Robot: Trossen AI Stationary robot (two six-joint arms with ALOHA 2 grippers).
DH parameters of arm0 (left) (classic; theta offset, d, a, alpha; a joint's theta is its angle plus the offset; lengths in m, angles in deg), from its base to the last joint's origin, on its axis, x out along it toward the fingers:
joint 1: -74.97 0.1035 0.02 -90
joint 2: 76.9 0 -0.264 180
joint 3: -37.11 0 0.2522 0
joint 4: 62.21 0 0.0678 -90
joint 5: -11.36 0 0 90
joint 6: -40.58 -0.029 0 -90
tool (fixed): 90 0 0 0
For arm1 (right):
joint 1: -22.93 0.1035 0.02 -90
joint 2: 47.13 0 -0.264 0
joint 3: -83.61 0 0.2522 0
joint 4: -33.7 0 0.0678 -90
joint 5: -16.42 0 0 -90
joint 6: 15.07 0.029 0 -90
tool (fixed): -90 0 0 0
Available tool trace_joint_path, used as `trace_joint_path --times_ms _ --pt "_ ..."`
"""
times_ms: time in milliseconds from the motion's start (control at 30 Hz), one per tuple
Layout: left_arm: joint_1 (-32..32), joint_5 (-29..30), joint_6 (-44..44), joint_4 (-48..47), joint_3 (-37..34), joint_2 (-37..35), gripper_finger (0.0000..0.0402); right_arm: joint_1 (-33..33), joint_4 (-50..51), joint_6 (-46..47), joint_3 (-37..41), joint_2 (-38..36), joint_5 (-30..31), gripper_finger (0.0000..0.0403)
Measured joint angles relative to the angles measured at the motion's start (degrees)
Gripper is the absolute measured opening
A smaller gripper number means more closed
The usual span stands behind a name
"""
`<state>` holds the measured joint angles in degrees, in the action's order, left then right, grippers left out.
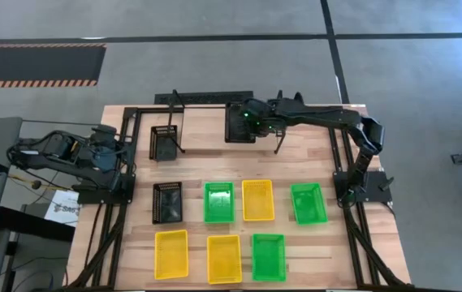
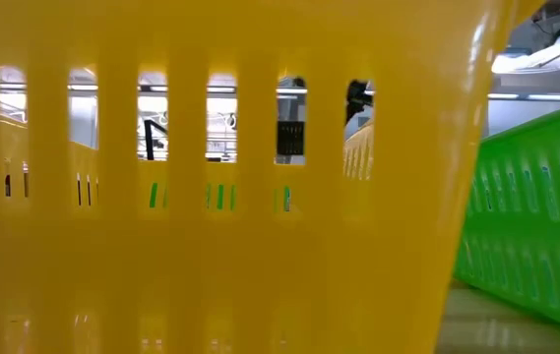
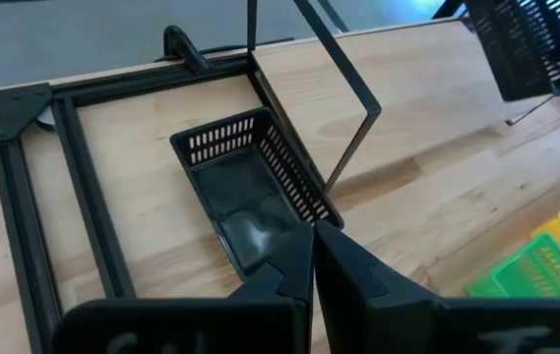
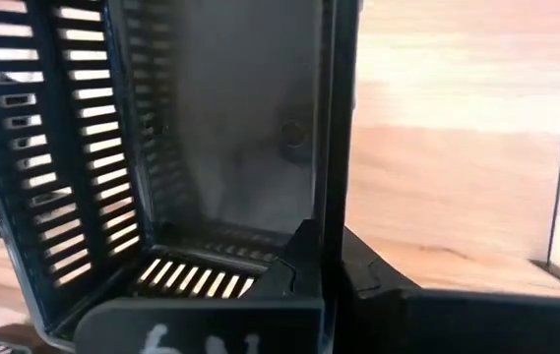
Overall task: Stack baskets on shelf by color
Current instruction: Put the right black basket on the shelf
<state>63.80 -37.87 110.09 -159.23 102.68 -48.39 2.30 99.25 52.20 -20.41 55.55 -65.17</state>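
Note:
My right gripper is shut on a black basket, holding it just in front of the thin black shelf at the table's far side. A second black basket sits at the shelf's left end beside a leg; whether it rests on the shelf or the table I cannot tell. A third black basket lies on the table with several green and yellow baskets. My left gripper waits shut at the table's left edge, pointing at the second black basket. My right gripper pinches one wall of the black basket at its rim, one finger inside the basket and one outside. The fingers come slanting down from the table's right side. The basket is lifted clear and hangs tilted below the fingers.
Green baskets and yellow baskets lie in two rows on the near half. A black frame edges the table. A yellow basket and a green basket fill the low view.

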Motion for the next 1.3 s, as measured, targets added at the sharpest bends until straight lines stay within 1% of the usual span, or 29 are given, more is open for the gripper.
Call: trace_joint_path --times_ms 133,233,367,533,633,733,867,967,1067,1133,1300 --pt "0.0 0.0 -0.9 0.0 0.0 0.0 0.0 -0.96 0.36 -0.4 -0.03 0.52 -0.62 0.0004" --pt "0.0 0.03 -0.92 0.0 0.0 0.0 0.0 -1.58 1.71 -1.12 -0.03 0.09 -2.3 0.0004" --pt "0.0 0.04 -0.62 0.01 0.0 0.0 0.0 -0.93 4.8 -3.3 -3.87 -0.19 -2.49 0.0004" --pt "0.0 0.02 -0.43 0.01 0.0 0.0 0.0 -0.01 -0.19 -7.47 -8.69 -0.25 -2.5 0.0004" --pt "0.0 0.04 -0.39 0.0 0.0 0.0 0.0 0.36 -4.89 -9.04 -9.29 -0.29 -2.52 0.0004" --pt "0.0 0.01 -0.35 0.0 0.0 0.0 0.0 0.2 -5.68 -9.31 -9.27 -0.18 -3.53 0.0004" --pt "0.02 -1.02 -0.45 0.0 0.0 0.0 0.0 0.12 -5.19 -10.36 -9.21 3.14 -6.14 0.0004" --pt "0.0 -1.11 -0.52 0.0 0.0 0.0 0.0 -0.36 -6.84 -10.98 -9.22 6.87 -9.21 0.0004" --pt "0.02 -1.03 -0.43 0.0 0.0 0.0 0.0 -1.2 -6.37 -12.14 -9.2 10.71 -11.8 0.0004" --pt "0.02 -1.03 -0.16 -0.02 0.0 -0.02 0.0 -1.83 -5.27 -12.29 -9.16 12.14 -11.78 0.0004" --pt "0.02 -1.09 0.02 -0.02 0.0 0.0 0.0 -4.4 0.54 -12.46 -9.22 12.03 -11.7 0.0004"
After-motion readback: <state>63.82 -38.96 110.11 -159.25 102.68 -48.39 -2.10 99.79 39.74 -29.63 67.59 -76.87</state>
